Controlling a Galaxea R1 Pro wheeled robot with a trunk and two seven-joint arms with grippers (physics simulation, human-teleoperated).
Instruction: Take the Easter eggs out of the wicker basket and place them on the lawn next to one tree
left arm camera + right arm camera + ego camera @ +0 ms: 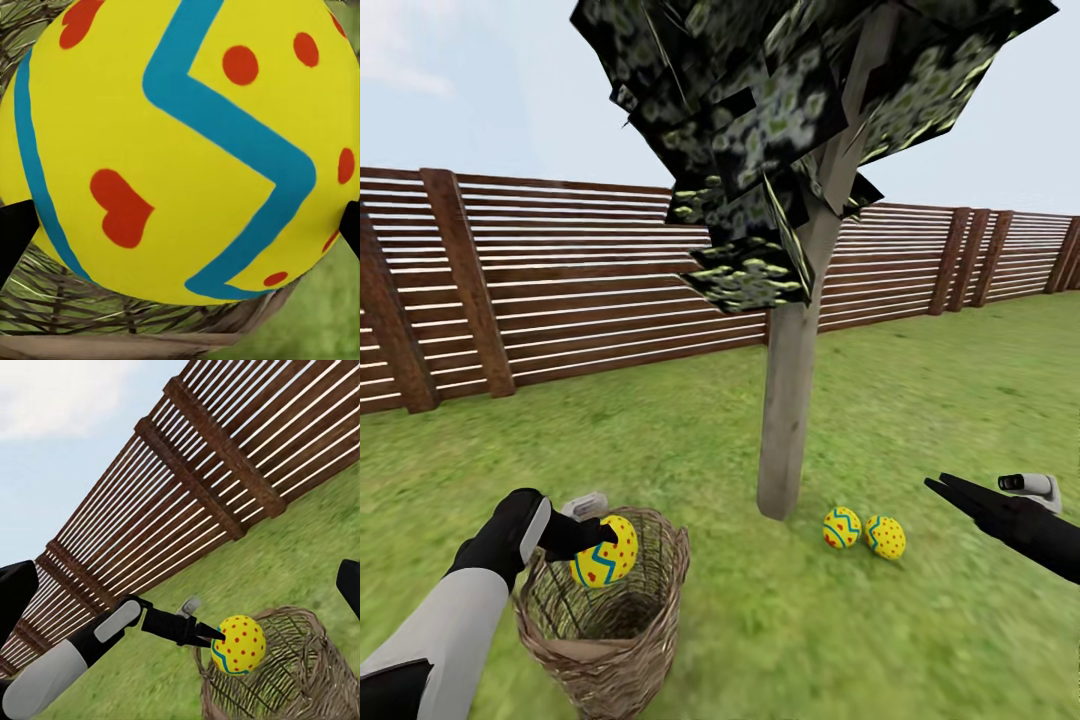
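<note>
My left gripper (598, 545) is shut on a yellow Easter egg (606, 551) with red dots and a blue zigzag, held just above the wicker basket's rim (660, 530). In the left wrist view that egg (180, 150) is very close, with basket weave (90, 307) below it. The right wrist view shows the same egg (238, 644) over the basket (300, 675). Two more eggs (842, 527) (885, 537) lie on the lawn (920, 420) beside the tree trunk (788, 400). My right gripper (945, 488) hovers to their right, fingers wide open and holding nothing.
A brown slatted fence (590, 280) bounds the garden behind the tree. Dark speckled foliage (780, 120) hangs overhead. Open grass stretches right of the trunk and in front of the basket.
</note>
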